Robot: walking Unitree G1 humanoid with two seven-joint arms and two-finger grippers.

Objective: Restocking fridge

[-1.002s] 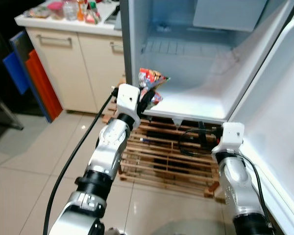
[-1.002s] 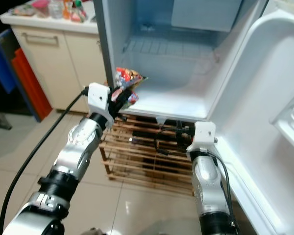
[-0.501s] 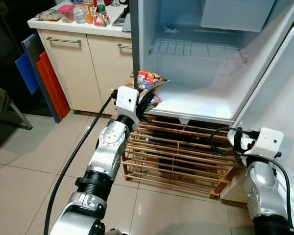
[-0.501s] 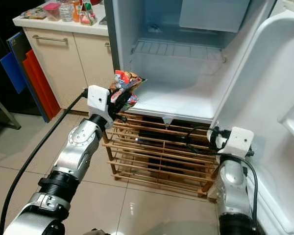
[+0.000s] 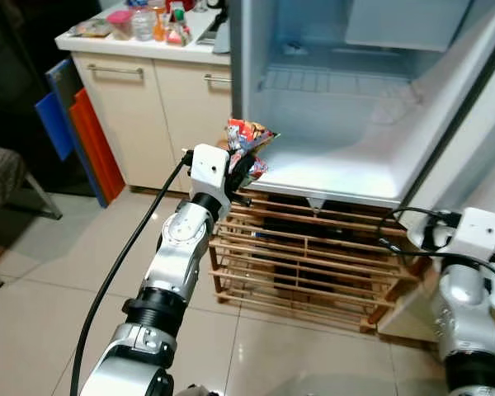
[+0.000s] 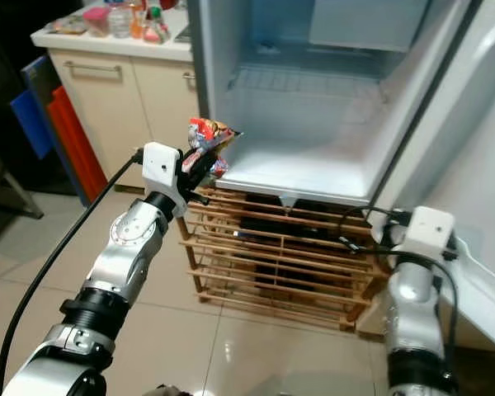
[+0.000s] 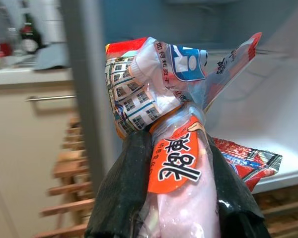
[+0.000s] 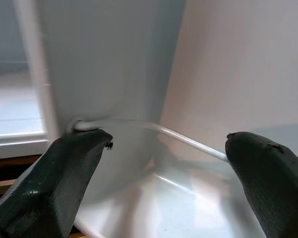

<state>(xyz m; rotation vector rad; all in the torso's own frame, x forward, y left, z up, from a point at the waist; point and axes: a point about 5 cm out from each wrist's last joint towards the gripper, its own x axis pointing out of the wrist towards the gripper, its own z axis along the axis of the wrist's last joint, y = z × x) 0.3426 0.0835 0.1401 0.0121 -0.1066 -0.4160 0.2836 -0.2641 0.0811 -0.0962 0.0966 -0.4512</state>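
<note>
Glossy pale floor tiles (image 5: 58, 280) run up to an open fridge (image 5: 346, 124), whose white compartment floor (image 5: 338, 169) and wire shelf (image 5: 338, 82) are lit from inside. Below the fridge stands a slatted wooden rack (image 5: 305, 264). Beige cabinets (image 5: 148, 107) stand to the robot's left of the fridge, and their tabletop (image 5: 140, 41) carries a cluster of bottles and jars (image 5: 153, 18) (too small to tell apart). Blue and orange boards (image 5: 70, 124) lean against the cabinet side.

Left gripper (image 5: 241, 165): raised at the fridge's front left corner, just outside the compartment's lower edge. Its jaws are closed around a bundle of snack packets (image 7: 174, 129); in the left wrist view the black fingers (image 7: 121, 188) press both sides of a pinkish packet bearing an orange label, with a crumpled white, blue and red wrapper above it and a red packet behind. The bundle stands roughly upright, its top well above the compartment floor's front lip.

Right gripper (image 8: 164, 173): low at the fridge's right side, near the open door (image 6: 478, 148). Its jaws are spread wide with nothing between them, and the right wrist view looks past the two black fingertips (image 8: 59, 178) at a thin white rail (image 8: 179, 136) on the door's inner face.
</note>
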